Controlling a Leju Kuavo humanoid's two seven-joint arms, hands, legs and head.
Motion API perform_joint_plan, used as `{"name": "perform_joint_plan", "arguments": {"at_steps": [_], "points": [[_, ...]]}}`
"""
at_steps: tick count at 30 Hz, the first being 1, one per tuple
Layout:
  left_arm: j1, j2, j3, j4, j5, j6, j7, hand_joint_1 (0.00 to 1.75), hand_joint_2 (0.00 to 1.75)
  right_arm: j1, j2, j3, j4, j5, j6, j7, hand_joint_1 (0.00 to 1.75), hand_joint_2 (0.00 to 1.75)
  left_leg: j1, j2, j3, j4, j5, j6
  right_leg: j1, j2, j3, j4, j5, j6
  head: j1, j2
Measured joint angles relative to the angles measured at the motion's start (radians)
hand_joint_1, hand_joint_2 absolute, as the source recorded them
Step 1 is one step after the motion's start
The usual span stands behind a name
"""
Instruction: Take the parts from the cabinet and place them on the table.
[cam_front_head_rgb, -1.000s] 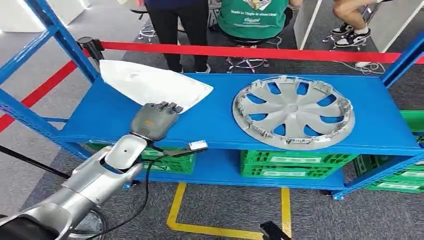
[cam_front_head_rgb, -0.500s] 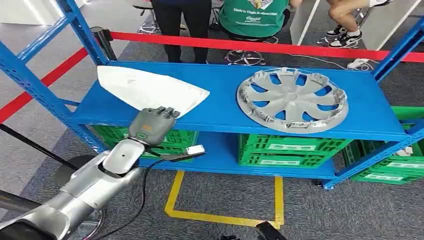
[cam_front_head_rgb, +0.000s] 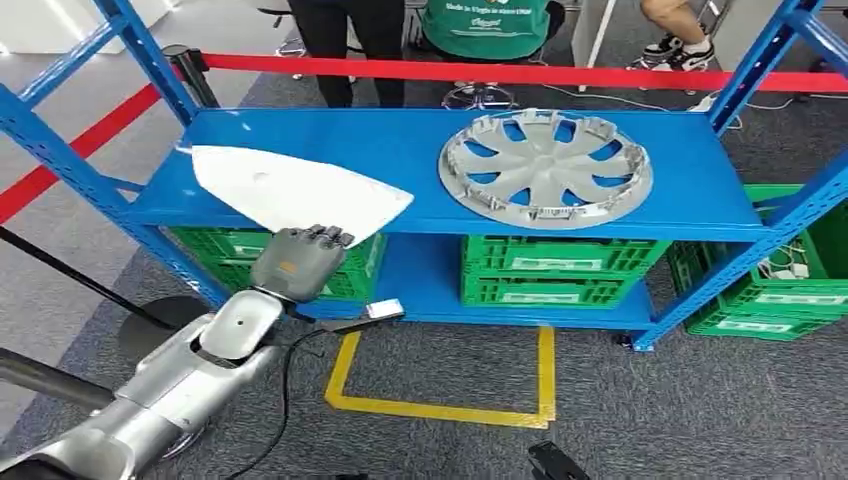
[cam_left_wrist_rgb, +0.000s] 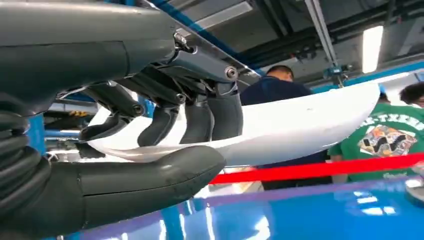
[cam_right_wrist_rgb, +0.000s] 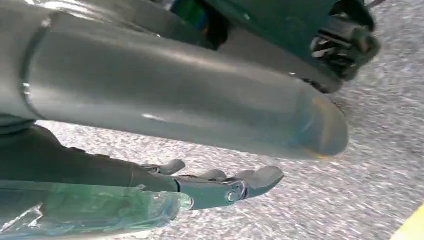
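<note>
Grey carpet (cam_front_head_rgb: 640, 420) runs under a blue steel shelving rack (cam_front_head_rgb: 560, 215), with yellow tape (cam_front_head_rgb: 440, 410) marking a rectangle on the floor in front of it. Behind the rack a red barrier belt (cam_front_head_rgb: 480, 72) stretches across, and people stand or sit beyond it; one wears a green shirt (cam_front_head_rgb: 487, 25). Green crates (cam_front_head_rgb: 560, 270) sit on the lower shelf of the rack. On the upper shelf lies a silver wheel cover (cam_front_head_rgb: 545, 165), flat, toward the right half. Well apart from it, at the left front of the same shelf, a white curved panel (cam_front_head_rgb: 290, 190) overhangs the shelf's front edge. The left hand (cam_front_head_rgb: 300, 258) reaches up to that near edge; from the left wrist camera the dark fingers (cam_left_wrist_rgb: 210, 112) lie over the panel's top and the thick thumb (cam_left_wrist_rgb: 145, 175) sits beneath it, so the hand grips the panel. The right hand (cam_right_wrist_rgb: 220, 182) hangs low over the carpet with its fingers stretched out and apart, holding nothing.
</note>
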Motion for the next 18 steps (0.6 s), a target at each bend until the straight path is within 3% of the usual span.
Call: {"name": "perform_joint_plan", "arguments": {"at_steps": [1, 2, 3, 4, 5, 7, 8, 9, 10, 12, 13, 14, 15, 17, 18], "points": [[0.004, 0.002, 0.002, -0.006, 0.000, 0.001, 0.000, 1.75, 1.75, 0.000, 0.000, 0.000, 0.000, 0.001, -0.002, -0.002, 0.00, 0.00, -0.002, -0.001, 0.045, -0.052, 0.035, 0.009, 0.003, 0.000, -0.015, 0.000, 0.012, 0.000, 0.000, 0.000], [0.005, 0.003, 0.003, -0.011, 0.000, 0.002, 0.000, 1.75, 1.75, -0.001, 0.000, 0.000, 0.000, 0.001, -0.002, -0.002, 0.00, 0.00, -0.007, -0.001, 0.101, -0.126, 0.052, 0.021, 0.005, 0.001, -0.028, 0.000, 0.024, 0.001, 0.000, 0.000], [0.005, 0.003, 0.005, -0.018, 0.000, 0.002, 0.000, 1.75, 1.75, -0.001, 0.000, 0.000, 0.000, 0.002, -0.002, -0.002, 0.00, 0.00, -0.013, -0.001, 0.167, -0.209, 0.042, 0.033, 0.005, 0.001, -0.036, 0.000, 0.034, 0.003, 0.001, 0.000], [0.005, 0.003, 0.010, -0.028, 0.000, 0.002, -0.001, 1.75, 1.75, 0.000, 0.001, 0.000, -0.002, 0.003, -0.002, -0.003, 0.00, 0.00, -0.021, 0.000, 0.227, -0.295, 0.008, 0.042, 0.009, 0.000, -0.044, 0.000, 0.042, 0.009, 0.001, 0.000], [0.005, 0.003, 0.014, -0.033, 0.000, 0.004, -0.001, 1.75, 1.75, 0.000, 0.001, 0.000, -0.002, 0.003, -0.002, -0.003, 0.00, 0.00, -0.021, 0.001, 0.230, -0.315, 0.010, 0.028, 0.004, -0.003, -0.046, -0.007, 0.058, 0.014, 0.003, 0.000], [0.008, 0.006, 0.014, -0.033, 0.000, 0.005, -0.001, 1.75, 1.75, 0.003, 0.001, 0.000, -0.002, 0.003, -0.002, -0.003, 0.00, 0.00, -0.032, 0.000, 0.219, -0.325, 0.031, 0.033, -0.006, -0.004, -0.048, -0.024, 0.083, 0.027, -0.004, 0.000], [0.011, 0.008, 0.015, -0.034, 0.000, 0.005, -0.001, 1.75, 1.75, 0.006, 0.001, 0.000, -0.002, 0.003, -0.002, -0.003, 0.00, 0.00, -0.025, 0.001, 0.211, -0.341, 0.048, 0.038, -0.003, -0.004, -0.054, -0.027, 0.090, 0.033, -0.004, 0.000], [0.011, 0.008, 0.015, -0.034, 0.000, 0.003, -0.001, 1.75, 1.75, 0.008, 0.001, 0.000, -0.002, 0.003, -0.002, -0.004, 0.00, 0.00, -0.022, 0.003, 0.205, -0.343, 0.062, 0.040, -0.005, -0.003, -0.067, -0.017, 0.057, 0.037, -0.006, 0.000], [0.013, 0.009, 0.016, -0.037, 0.000, 0.003, -0.002, 1.75, 1.75, 0.012, 0.001, 0.000, -0.002, 0.005, -0.002, -0.005, 0.00, 0.00, -0.019, 0.003, 0.193, -0.343, 0.072, 0.049, -0.004, -0.003, -0.081, 0.024, -0.001, 0.042, 0.002, 0.000], [0.020, 0.013, 0.018, -0.047, 0.000, 0.003, -0.003, 1.75, 1.75, 0.009, 0.001, 0.000, -0.002, 0.006, -0.002, -0.009, 0.00, 0.00, -0.019, 0.003, 0.169, -0.343, 0.094, 0.051, -0.007, -0.004, -0.111, 0.181, -0.117, 0.051, 0.005, 0.000], [0.027, 0.020, 0.019, -0.053, 0.000, 0.002, -0.003, 1.75, 1.75, 0.007, 0.001, 0.000, -0.002, 0.008, -0.004, -0.010, 0.00, 0.00, -0.019, 0.004, 0.157, -0.342, 0.104, 0.049, -0.008, -0.004, -0.121, 0.251, -0.142, 0.054, 0.006, 0.000], [0.039, 0.026, 0.020, -0.061, 0.001, 0.001, -0.003, 1.75, 1.75, 0.006, 0.001, 0.000, -0.002, 0.009, -0.007, -0.011, 0.00, 0.00, -0.018, 0.006, 0.144, -0.342, 0.114, 0.047, -0.008, -0.005, -0.116, 0.287, -0.134, 0.057, 0.005, 0.000], [0.051, 0.036, 0.023, -0.071, 0.001, 0.000, -0.003, 1.75, 1.75, 0.007, 0.001, 0.000, -0.002, 0.012, -0.010, -0.011, 0.00, 0.00, -0.016, 0.007, 0.131, -0.341, 0.123, 0.043, -0.009, -0.005, -0.089, 0.277, -0.106, 0.060, 0.005, 0.000], [0.066, 0.051, 0.036, -0.087, 0.002, -0.002, -0.008, 1.75, 1.75, 0.008, 0.001, 0.000, -0.002, 0.016, -0.015, -0.010, 0.00, 0.00, -0.010, 0.007, 0.108, -0.339, 0.142, 0.034, -0.012, -0.005, 0.010, 0.159, -0.049, 0.066, 0.005, 0.000], [0.069, 0.059, 0.043, -0.094, 0.002, -0.003, -0.010, 1.75, 1.75, 0.006, 0.001, 0.000, -0.002, 0.017, -0.018, -0.010, 0.00, 0.00, -0.007, 0.006, 0.098, -0.334, 0.150, 0.026, -0.015, -0.005, 0.075, 0.067, -0.056, 0.072, 0.005, 0.000]]}}
